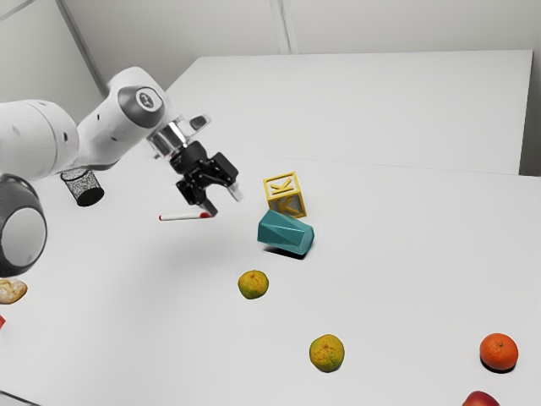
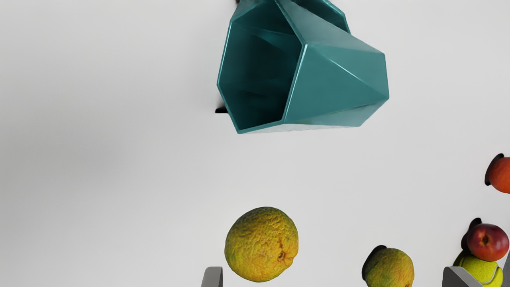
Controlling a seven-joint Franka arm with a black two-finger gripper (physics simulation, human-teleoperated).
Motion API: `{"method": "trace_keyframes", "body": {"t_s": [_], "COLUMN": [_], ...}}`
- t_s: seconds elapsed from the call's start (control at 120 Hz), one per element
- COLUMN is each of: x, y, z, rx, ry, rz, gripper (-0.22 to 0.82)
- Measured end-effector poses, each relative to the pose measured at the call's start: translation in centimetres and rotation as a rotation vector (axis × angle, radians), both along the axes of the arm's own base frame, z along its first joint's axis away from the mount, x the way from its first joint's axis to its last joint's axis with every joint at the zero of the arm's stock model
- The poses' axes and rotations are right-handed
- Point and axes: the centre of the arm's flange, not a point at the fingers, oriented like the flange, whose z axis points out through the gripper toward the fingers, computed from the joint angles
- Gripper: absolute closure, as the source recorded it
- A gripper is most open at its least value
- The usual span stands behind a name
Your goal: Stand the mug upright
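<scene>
At the exterior view's right, an apple (image 1: pixel 481 399) lies nearest, an orange (image 1: pixel 499 352) beyond. Farther left are one mottled citrus (image 1: pixel 326 353), then another (image 1: pixel 253 284). Beyond them the teal mug (image 1: pixel 284 233) lies sideways, mouth facing left, a yellow block (image 1: pixel 286 196) behind. Left of it hangs the gripper (image 1: pixel 224 203), fingers wide apart.
</scene>
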Motion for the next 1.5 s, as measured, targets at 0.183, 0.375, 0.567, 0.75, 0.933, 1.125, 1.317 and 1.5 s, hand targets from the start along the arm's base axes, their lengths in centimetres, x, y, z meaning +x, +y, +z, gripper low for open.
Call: {"method": "trace_keyframes", "body": {"t_s": [0.183,0.375,0.567,0.75,0.933,1.125,1.317,1.5], "x": [2.7,4.8,4.9,4.7,4.8,4.1,4.2,4.3], "y": [-0.3,-0.8,-2.2,-3.6,-4.7,-5.7,-6.2,-7.5], "z": [-2.7,-5.7,-8.2,-9.3,-9.6,-10.1,-8.9,-7.0], "rx": [0.002,-0.017,-0.063,-0.099,-0.130,-0.167,-0.179,-0.193], "ry": [-0.014,-0.017,0.007,0.019,0.016,0.027,0.004,-0.022], "rz": [-0.012,-0.010,-0.016,-0.026,-0.032,-0.022,-0.025,-0.041], "gripper": [0.00,0.00,0.00,0.00,0.00,0.06,0.31,0.47]}}
